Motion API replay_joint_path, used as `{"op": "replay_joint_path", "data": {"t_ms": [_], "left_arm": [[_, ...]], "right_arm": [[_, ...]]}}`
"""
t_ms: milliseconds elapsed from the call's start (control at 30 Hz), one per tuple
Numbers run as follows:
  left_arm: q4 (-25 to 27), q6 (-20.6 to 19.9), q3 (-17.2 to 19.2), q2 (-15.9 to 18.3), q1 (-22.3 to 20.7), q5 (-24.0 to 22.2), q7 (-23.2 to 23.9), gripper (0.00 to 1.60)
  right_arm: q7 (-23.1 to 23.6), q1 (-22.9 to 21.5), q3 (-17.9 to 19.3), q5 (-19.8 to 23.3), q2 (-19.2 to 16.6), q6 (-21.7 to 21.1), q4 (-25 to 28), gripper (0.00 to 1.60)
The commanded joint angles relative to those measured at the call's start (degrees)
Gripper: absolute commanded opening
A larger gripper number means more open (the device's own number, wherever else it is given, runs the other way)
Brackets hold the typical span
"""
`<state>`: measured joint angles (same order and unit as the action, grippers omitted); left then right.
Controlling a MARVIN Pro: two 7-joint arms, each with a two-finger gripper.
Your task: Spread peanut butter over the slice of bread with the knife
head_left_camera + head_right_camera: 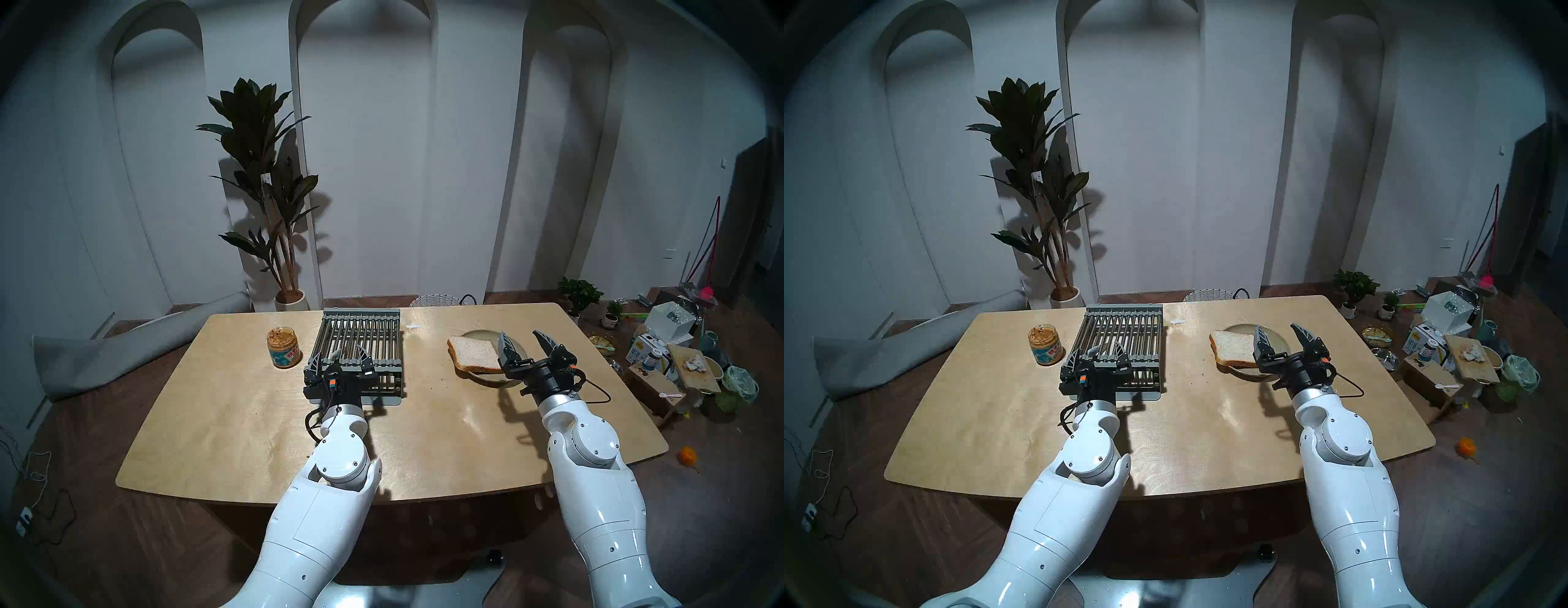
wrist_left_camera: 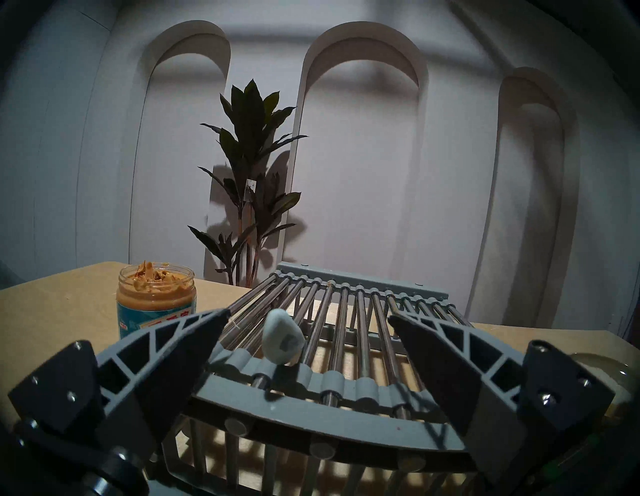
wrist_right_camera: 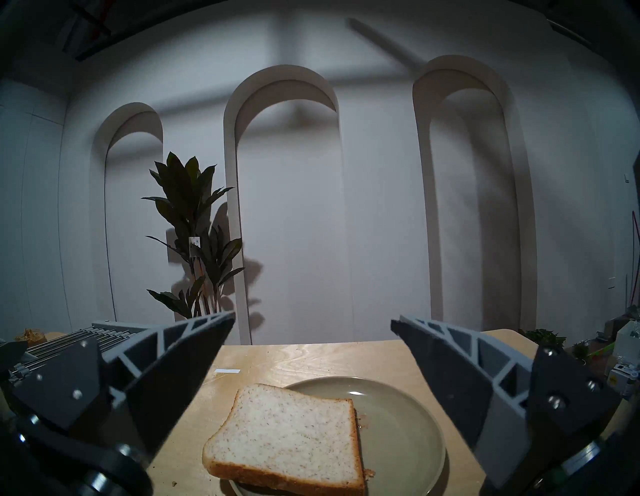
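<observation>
The knife's pale grey handle [image 2: 282, 336] lies on the grey slatted rack [image 1: 360, 335] at its near left edge; its blade is hard to make out among the bars. My left gripper [image 1: 338, 354] is open, one finger on each side of the handle and not touching it. An open jar of peanut butter [image 1: 283, 344] stands left of the rack. The slice of bread [image 1: 473, 353] lies on the left part of a pale green plate [image 1: 479, 335] and overhangs its rim. My right gripper [image 1: 519, 333] is open and empty, well above the plate's near right side.
The tan wooden table [image 1: 254, 424] has a rounded front edge. A small white strip [image 1: 412, 327] lies between rack and plate. A potted plant [image 1: 271, 191] stands behind the table. Boxes and clutter [image 1: 670, 356] sit on the floor to the right.
</observation>
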<state>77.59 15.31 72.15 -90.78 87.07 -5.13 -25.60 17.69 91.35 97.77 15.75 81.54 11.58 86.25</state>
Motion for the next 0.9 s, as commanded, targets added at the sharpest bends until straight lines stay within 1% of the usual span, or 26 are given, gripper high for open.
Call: {"op": "replay_joint_path", "data": {"t_ms": [0,133,267,467,633,867], "left_arm": [[-0.76,0.97,-0.3,-0.39,-2.73,0.86,0.09,1.6],[-1.43,1.23,-0.19,-0.58,-3.25,1.22,-0.36,1.6],[-1.67,1.72,-0.42,-0.61,-3.39,2.7,-1.43,1.6],[-1.34,1.96,-1.45,-0.88,-3.16,4.2,-2.71,1.58],[-1.79,1.51,-1.92,-1.1,-3.54,4.14,-2.82,1.59],[-3.04,1.21,-2.33,-1.08,-4.76,4.68,-3.38,1.56]], "right_arm": [[0.08,-0.43,0.23,-0.06,-0.21,0.6,1.32,1.6],[0.22,-0.55,0.43,0.0,-0.27,0.62,0.95,1.6],[0.29,-0.73,0.53,0.07,-0.25,0.52,0.7,1.6],[0.71,-1.02,0.55,0.23,-0.3,0.44,0.36,1.6],[1.03,-1.39,0.69,0.39,-0.33,0.42,-0.05,1.6],[1.51,-1.82,1.17,0.77,-0.52,0.45,-0.82,1.6]]}}
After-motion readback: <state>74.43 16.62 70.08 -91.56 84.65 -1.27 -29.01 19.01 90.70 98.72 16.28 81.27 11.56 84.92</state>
